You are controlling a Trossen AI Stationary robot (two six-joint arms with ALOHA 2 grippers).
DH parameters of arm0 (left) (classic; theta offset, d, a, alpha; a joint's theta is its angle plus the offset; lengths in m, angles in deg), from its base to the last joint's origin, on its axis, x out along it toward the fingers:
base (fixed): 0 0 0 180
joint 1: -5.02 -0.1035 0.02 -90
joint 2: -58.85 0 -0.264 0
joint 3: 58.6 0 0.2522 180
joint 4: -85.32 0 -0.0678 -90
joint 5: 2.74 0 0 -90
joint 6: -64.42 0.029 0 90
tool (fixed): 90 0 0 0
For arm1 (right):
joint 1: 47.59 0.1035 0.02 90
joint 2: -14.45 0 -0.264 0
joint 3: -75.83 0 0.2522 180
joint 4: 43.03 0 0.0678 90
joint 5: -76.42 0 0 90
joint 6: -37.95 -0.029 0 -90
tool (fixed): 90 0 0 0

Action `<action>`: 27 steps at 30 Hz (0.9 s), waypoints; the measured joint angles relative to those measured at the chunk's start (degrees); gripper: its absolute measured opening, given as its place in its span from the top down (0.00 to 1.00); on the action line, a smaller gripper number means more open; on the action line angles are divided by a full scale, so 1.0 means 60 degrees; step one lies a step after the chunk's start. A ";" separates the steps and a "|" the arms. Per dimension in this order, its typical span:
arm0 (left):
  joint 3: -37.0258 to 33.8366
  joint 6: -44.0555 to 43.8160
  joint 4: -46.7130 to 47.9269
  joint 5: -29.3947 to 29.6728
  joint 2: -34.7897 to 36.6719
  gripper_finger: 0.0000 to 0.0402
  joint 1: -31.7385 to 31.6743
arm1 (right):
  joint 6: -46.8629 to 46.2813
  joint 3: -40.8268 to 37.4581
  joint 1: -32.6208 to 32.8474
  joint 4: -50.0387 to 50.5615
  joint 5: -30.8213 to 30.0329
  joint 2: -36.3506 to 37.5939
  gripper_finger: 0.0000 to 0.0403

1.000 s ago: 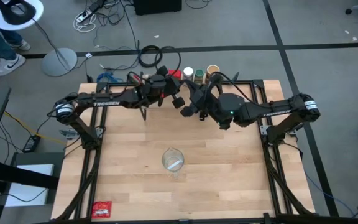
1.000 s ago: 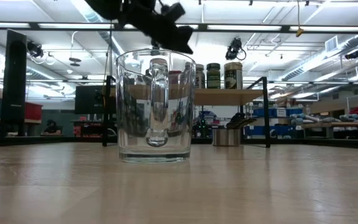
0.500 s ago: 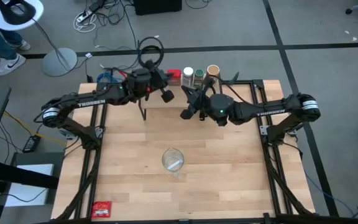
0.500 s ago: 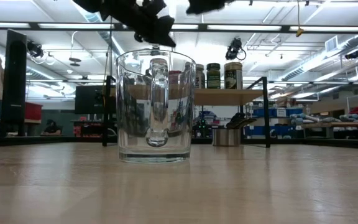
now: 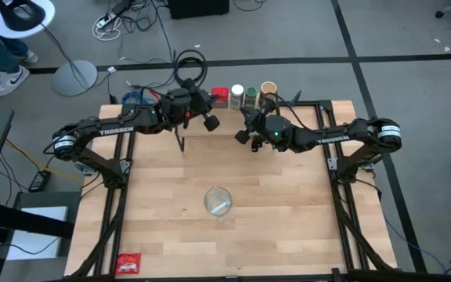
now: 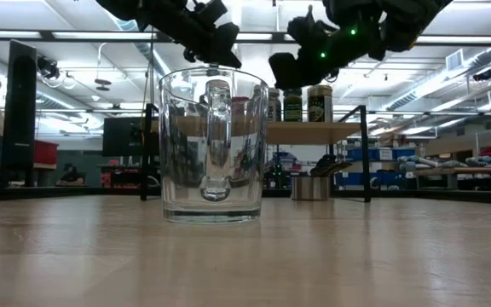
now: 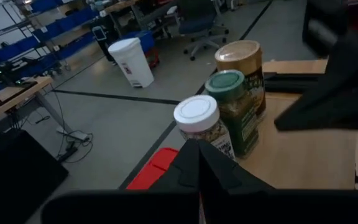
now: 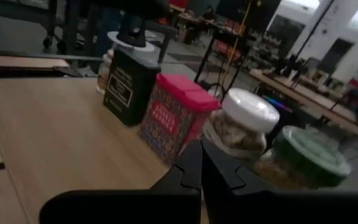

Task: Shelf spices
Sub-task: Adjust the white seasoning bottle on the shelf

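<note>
The spices stand in a row along the far edge of the low shelf (image 5: 288, 117) with its light wood plank top: a dark green tin (image 8: 127, 86), a patterned red tin (image 8: 174, 116), a white-lidded clear jar (image 7: 201, 124), a green-lidded jar (image 7: 232, 109) and a tan-lidded jar (image 7: 241, 68). Just beside the red tin, the left gripper (image 5: 208, 120) hovers above the shelf's left end, jaws pressed together and holding nothing. The right gripper (image 5: 245, 135) hangs over the shelf near the jars, jaws likewise closed and empty. Nearer on the big wooden tabletop (image 5: 288, 227) stands a clear glass mug (image 6: 211, 145), and a flat red packet (image 5: 128, 263) lies at the near left corner.
</note>
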 joint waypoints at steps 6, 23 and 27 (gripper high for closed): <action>0.0004 -0.0073 -0.0490 0.0000 0.0000 1.00 0.0000 | -0.0291 -0.0017 -0.0414 -0.0389 0.0675 -0.0476 1.00; 0.0007 -0.0212 -0.0361 -0.0101 0.0004 1.00 0.0000 | -0.0357 0.0418 -0.0801 -0.1244 0.0623 -0.1986 1.00; 0.0007 -0.0216 -0.0349 -0.0098 0.0004 1.00 0.0000 | -0.0353 0.0786 -0.0808 -0.1237 0.0278 -0.2380 1.00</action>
